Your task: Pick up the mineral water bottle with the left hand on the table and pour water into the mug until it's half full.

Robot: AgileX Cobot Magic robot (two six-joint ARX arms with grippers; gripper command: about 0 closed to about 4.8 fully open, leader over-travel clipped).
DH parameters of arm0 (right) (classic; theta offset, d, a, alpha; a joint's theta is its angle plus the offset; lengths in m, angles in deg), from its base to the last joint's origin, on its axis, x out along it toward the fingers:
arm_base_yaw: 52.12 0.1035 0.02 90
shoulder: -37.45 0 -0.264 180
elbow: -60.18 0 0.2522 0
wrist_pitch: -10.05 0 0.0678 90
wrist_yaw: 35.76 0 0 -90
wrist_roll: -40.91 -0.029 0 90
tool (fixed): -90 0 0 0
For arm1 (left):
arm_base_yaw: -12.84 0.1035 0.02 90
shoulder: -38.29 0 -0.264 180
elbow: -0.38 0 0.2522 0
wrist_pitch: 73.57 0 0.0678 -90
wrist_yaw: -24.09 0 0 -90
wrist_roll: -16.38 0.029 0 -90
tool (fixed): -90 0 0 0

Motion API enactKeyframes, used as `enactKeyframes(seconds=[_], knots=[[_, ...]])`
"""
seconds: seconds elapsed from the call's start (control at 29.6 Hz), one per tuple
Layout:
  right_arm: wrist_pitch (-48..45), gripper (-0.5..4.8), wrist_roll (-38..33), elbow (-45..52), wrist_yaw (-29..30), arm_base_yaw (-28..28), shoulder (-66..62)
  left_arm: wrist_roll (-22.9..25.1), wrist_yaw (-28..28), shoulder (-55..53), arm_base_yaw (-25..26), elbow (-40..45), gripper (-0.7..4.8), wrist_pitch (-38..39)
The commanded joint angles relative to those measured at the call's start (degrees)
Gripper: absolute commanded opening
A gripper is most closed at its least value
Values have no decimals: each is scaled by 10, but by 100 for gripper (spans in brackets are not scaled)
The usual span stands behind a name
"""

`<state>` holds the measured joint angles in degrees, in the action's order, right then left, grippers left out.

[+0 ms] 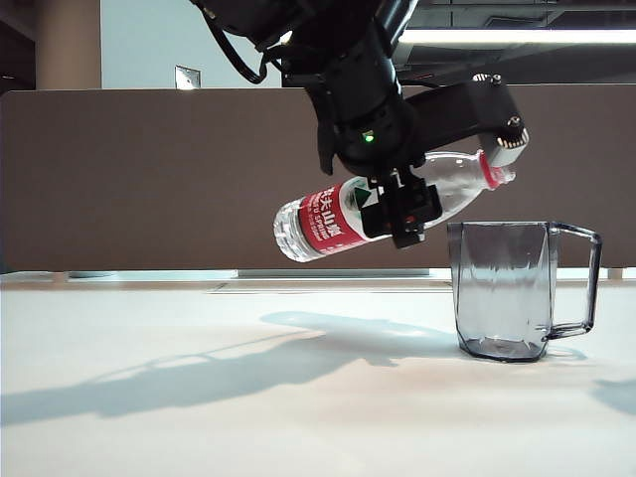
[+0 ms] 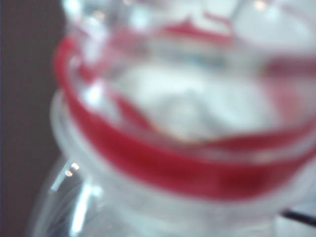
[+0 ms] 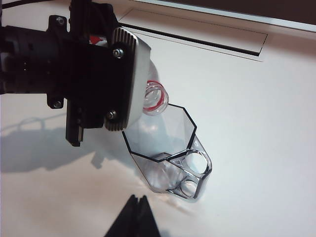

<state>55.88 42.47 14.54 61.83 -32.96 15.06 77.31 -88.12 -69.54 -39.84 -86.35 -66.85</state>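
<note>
Left gripper [image 1: 397,214]: it was clamped around the labelled middle of the mineral water bottle [image 1: 328,221], holding it in the air above the table [image 1: 199,397], just beside and above the mug [image 1: 505,288].
Grip: the fingers sat on the red-and-white label, near the bottle's balance point. That looked a sound place for tipping; squeezing harder would risk crushing the thin wall and spurting water.
Bottle attitude: it lay close to level, base low on the side away from the mug and neck slightly raised toward it. From the left wrist camera only a blurred red neck ring and clear plastic filled the picture.
Mouth: seen from the right wrist, the open neck [image 3: 157,96] hung over the near edge of the mug's rim [image 3: 185,118], uncapped.
Mug: it stood upright on the table, handle turned away from the gripper. No water level could be made out in it.
Step in hand: tilting to start the pour, as judged from the pose.
Doing it well: carry the mouth a little further inside the rim before lowering the neck, then roll the wrist slowly so the stream starts thin.
Risk: a mouth left at the rim's edge could spill down the outside.
Right gripper [image 3: 133,217]: it hung back above the table, well clear of the mug, its dark fingertips appearing closed together.
</note>
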Motion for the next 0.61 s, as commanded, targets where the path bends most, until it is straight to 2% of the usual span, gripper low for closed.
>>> enactKeyframes(seconds=[0.03,0.37,0.61], knots=[[-10,-2,3,-5,2,0,0,26,-27,5,0,-7,276,-31],[-10,-2,2,-5,2,0,0,78,-29,2,0,-7,276,-42],[-10,-2,3,-5,2,0,0,91,-35,-5,0,-7,276,-60]])
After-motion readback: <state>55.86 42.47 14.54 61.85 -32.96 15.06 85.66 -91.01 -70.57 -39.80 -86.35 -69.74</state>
